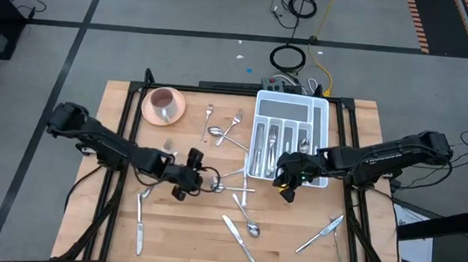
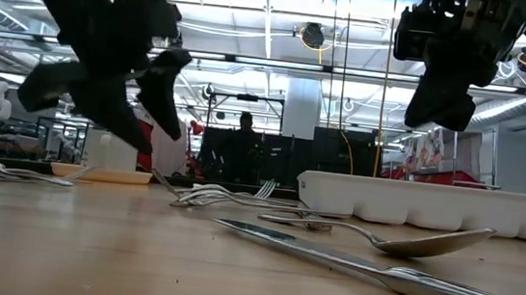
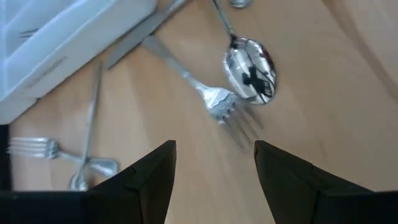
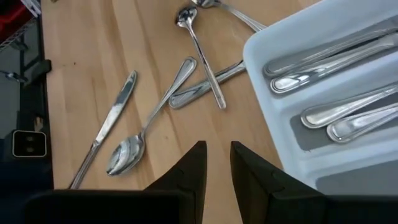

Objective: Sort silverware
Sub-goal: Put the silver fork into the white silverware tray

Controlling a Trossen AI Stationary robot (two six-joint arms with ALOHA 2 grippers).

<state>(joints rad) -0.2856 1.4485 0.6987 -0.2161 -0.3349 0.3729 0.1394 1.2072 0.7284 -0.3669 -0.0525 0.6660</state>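
Silverware (image 1: 243,224) is scattered across the table (image 1: 183,244), some already in the white tray (image 1: 323,113).
The left gripper (image 3: 214,171) is held spread above a fork (image 3: 214,99) at mid-table; the right gripper (image 4: 217,165), nearly closed and empty, is held at the tray's near edge.

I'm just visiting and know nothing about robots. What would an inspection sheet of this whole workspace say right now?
Surface: wooden table, mostly bare.
Job's things: silverware scattered over the table; several pieces already in the white tray.
Clutter: pink plate with a mug on it at a far corner.
Grippers: left claw open, empty, above a fork; right claw nearly closed, empty, at the tray's near edge.
Cables: coiled cables on the floor beyond the table.
Surroundings: a person stands far off in the room.
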